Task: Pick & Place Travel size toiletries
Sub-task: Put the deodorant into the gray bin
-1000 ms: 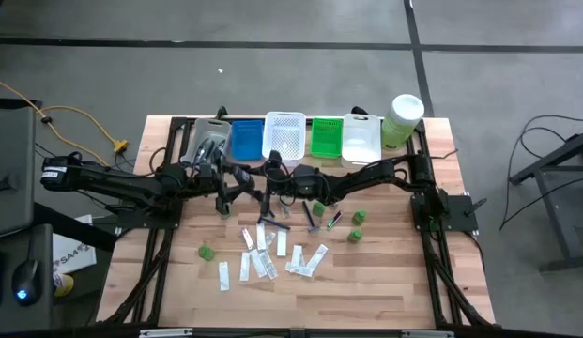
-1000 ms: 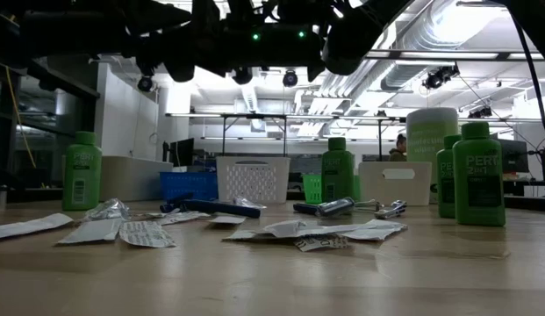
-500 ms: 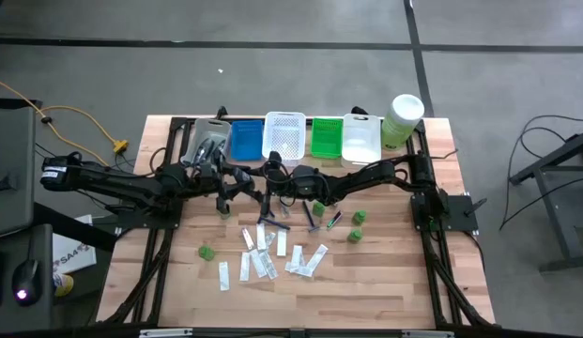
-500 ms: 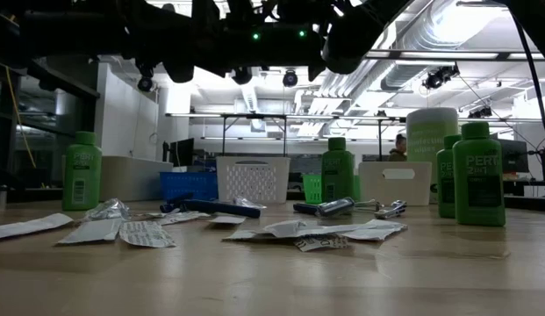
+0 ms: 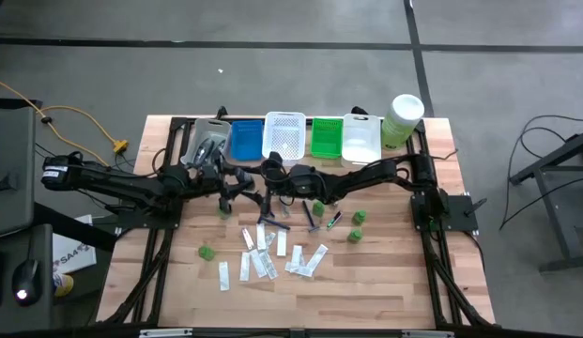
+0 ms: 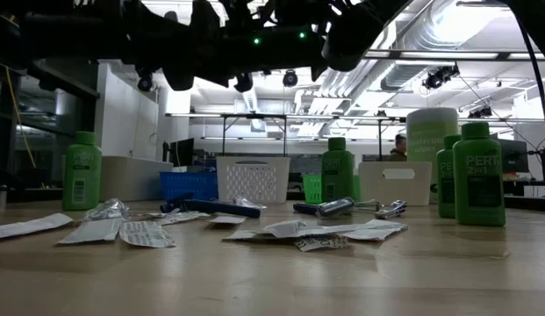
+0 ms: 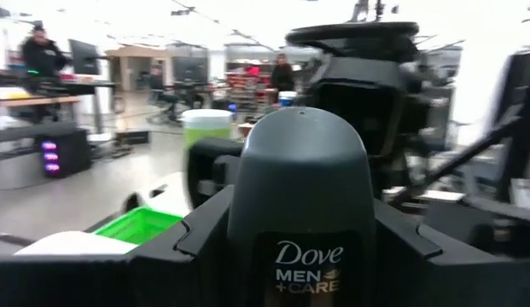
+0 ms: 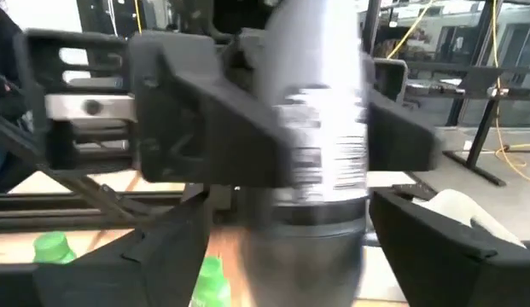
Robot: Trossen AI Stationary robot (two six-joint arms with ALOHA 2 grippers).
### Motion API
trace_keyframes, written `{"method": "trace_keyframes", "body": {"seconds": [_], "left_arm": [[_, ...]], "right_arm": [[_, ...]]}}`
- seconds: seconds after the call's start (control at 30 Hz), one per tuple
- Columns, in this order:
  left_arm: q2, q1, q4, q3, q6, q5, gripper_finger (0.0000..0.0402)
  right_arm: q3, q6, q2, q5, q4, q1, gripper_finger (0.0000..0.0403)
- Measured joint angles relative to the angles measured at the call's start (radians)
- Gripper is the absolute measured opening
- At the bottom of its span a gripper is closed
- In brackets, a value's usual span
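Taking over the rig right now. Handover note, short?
Left gripper: shut on a grey deodorant stick, held up over mid-table.
Right gripper: open, fingers either side of that stick, not touching it.
On the table: white sachets, green bottles, razors.
Done: some dark pieces lie in the clear basket.
Left: place the stick, then the loose items.

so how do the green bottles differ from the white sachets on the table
The green bottles stand upright; the white sachets lie flat. The green bottles are round and capped, while the white sachets are thin strips. The green bottles are spaced apart, two on the left arm's side, whereas the white sachets bunch together mid-table. Both kinds rest on the wooden table, and none is held.
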Motion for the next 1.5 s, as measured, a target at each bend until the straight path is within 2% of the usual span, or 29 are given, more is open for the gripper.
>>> {"method": "trace_keyframes", "body": {"seconds": [0.2, 0.27, 0.4, 0.53, 0.6, 0.7, 0.93, 1.07, 1.2, 1.37, 1.5], "left_arm": [[-0.004, 0.0, -0.001, 0.0, 0.051, -0.128, 0.0187], [-0.004, 0.0, -0.003, 0.0, 0.078, -0.232, 0.0187], [-0.004, 0.001, -0.04, 0.0, 0.108, -0.516, 0.0187], [-0.005, 0.001, -0.053, 0.0, 0.138, -0.75, 0.0187], [-0.005, 0.019, -0.063, 0.0, 0.137, -0.823, 0.0187], [-0.005, 0.072, -0.1, 0.0, 0.103, -0.865, 0.0187], [-0.005, 0.239, -0.29, 0.0, -0.09, -0.87, 0.0187], [-0.005, 0.34, -0.451, 0.0, -0.269, -0.797, 0.0187], [-0.003, 0.454, -0.571, 0.0, -0.409, -0.66, 0.0187], [-0.003, 0.589, -0.642, 0.0, -0.495, -0.418, 0.0188], [-0.003, 0.667, -0.696, 0.003, -0.529, -0.281, 0.0232]], "right_arm": [[0.002, 0.019, -0.073, 0.015, -0.215, -0.001, 0.032], [0.001, 0.035, -0.1, 0.026, -0.288, -0.002, 0.0317], [0.001, 0.046, -0.146, 0.08, -0.424, 0.001, 0.0314], [0.0, 0.041, -0.181, 0.11, -0.486, -0.001, 0.0314], [0.0, 0.038, -0.19, 0.112, -0.507, -0.002, 0.0314], [0.0, 0.03, -0.19, 0.11, -0.507, 0.0, 0.0314], [0.0, 0.024, -0.189, 0.11, -0.513, -0.006, 0.0314], [0.0, 0.024, -0.189, 0.11, -0.51, -0.013, 0.0314], [0.0, 0.024, -0.188, 0.109, -0.51, -0.021, 0.0314], [-0.001, 0.024, -0.188, 0.109, -0.51, -0.029, 0.0314], [-0.001, 0.026, -0.188, 0.106, -0.513, -0.032, 0.0314]]}}
